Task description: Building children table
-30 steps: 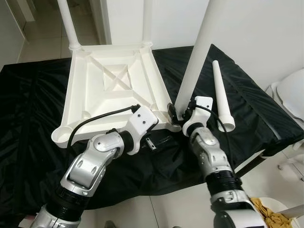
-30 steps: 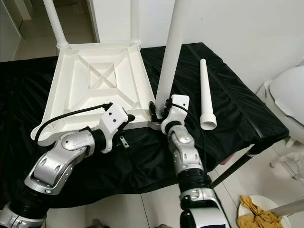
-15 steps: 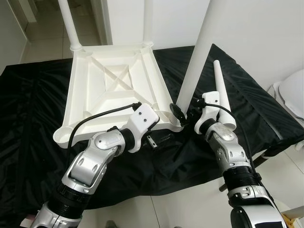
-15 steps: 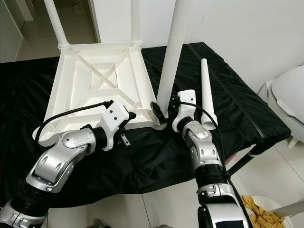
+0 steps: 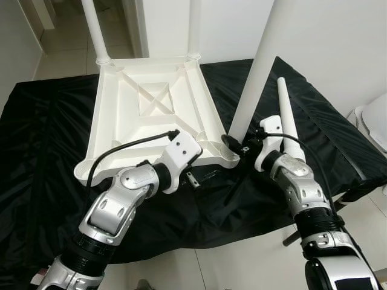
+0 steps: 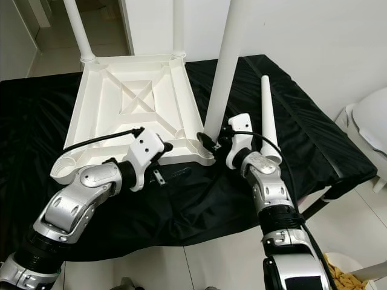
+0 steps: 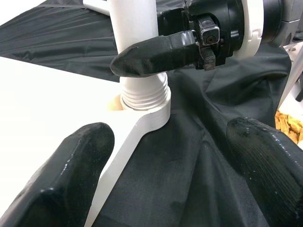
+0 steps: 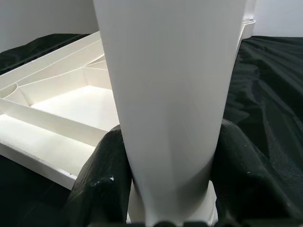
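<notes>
White children's table [image 5: 151, 115], upturned on black cloth [image 5: 42, 139] over the tabletop. Legs fitted: two at far corners, one [image 5: 260, 66] at the near right corner. Right gripper [image 5: 233, 145]: fingers closed around this leg's base at its threaded socket. Left gripper [image 5: 192, 180]: fingers spread wide, holding nothing, just beside the same corner. Loose leg [image 5: 287, 118]: lying on the cloth right of the table.

Smooth, faintly glossy white plastic is seen on the tabletop [image 5: 151, 115] and legs [image 5: 257, 66]; the black cloth [image 5: 42, 145] (creased, matt) is woven; matt rubbery texture is shown on the fingers [image 7: 71, 175].
</notes>
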`<state>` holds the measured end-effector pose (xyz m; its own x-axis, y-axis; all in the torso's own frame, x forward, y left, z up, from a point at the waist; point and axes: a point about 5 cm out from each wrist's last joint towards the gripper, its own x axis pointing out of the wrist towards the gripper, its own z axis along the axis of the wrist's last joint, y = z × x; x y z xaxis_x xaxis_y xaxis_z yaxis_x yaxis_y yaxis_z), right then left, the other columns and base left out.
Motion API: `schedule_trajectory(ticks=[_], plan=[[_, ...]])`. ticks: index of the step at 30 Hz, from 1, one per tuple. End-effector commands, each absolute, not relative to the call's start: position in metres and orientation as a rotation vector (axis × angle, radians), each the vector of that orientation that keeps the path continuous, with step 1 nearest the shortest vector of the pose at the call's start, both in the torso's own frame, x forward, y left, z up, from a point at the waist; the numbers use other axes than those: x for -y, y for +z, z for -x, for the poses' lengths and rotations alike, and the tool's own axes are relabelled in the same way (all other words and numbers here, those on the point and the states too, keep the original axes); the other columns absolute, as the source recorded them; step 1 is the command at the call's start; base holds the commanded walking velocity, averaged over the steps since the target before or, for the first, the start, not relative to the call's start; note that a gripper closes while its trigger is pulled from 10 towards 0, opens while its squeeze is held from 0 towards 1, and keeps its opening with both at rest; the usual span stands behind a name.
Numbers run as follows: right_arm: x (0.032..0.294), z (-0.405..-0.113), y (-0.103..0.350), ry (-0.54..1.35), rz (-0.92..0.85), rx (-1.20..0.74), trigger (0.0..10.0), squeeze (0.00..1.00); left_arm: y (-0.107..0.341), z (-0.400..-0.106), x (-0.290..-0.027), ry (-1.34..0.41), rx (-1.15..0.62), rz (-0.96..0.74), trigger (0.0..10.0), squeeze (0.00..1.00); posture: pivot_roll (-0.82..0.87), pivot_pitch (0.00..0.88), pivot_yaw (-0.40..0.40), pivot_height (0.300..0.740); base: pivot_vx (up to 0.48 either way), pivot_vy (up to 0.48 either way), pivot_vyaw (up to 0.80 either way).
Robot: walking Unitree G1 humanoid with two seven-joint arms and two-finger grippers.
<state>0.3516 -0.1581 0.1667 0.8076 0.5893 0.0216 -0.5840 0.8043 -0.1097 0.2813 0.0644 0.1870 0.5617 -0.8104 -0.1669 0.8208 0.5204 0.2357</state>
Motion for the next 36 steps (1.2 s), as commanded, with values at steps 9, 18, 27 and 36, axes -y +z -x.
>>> schedule_trajectory(ticks=[9,18,27,36], plan=[[0.165,-0.351,0.155,0.555,0.030,0.008,0.0,0.00,0.190,-0.281,-0.062,-1.000,-0.031,-0.301,10.0,0.00,-0.07,0.065,0.019,0.740,0.000,0.000,0.00],[0.148,-0.344,0.152,0.398,-0.082,0.040,0.0,0.00,0.191,-0.281,-0.063,-0.986,-0.020,-0.293,10.0,0.00,-0.08,0.061,0.015,0.740,0.000,0.000,0.00],[0.143,-0.343,0.148,0.161,-0.161,0.020,0.0,0.00,0.191,-0.282,-0.063,-0.984,-0.019,-0.290,10.0,0.00,-0.08,0.060,0.013,0.740,0.000,0.000,0.00],[0.128,-0.339,0.151,-0.021,-0.170,0.041,0.0,0.00,0.191,-0.282,-0.062,-0.985,-0.017,-0.291,10.0,0.00,-0.08,0.048,0.014,0.740,0.000,0.000,0.00]])
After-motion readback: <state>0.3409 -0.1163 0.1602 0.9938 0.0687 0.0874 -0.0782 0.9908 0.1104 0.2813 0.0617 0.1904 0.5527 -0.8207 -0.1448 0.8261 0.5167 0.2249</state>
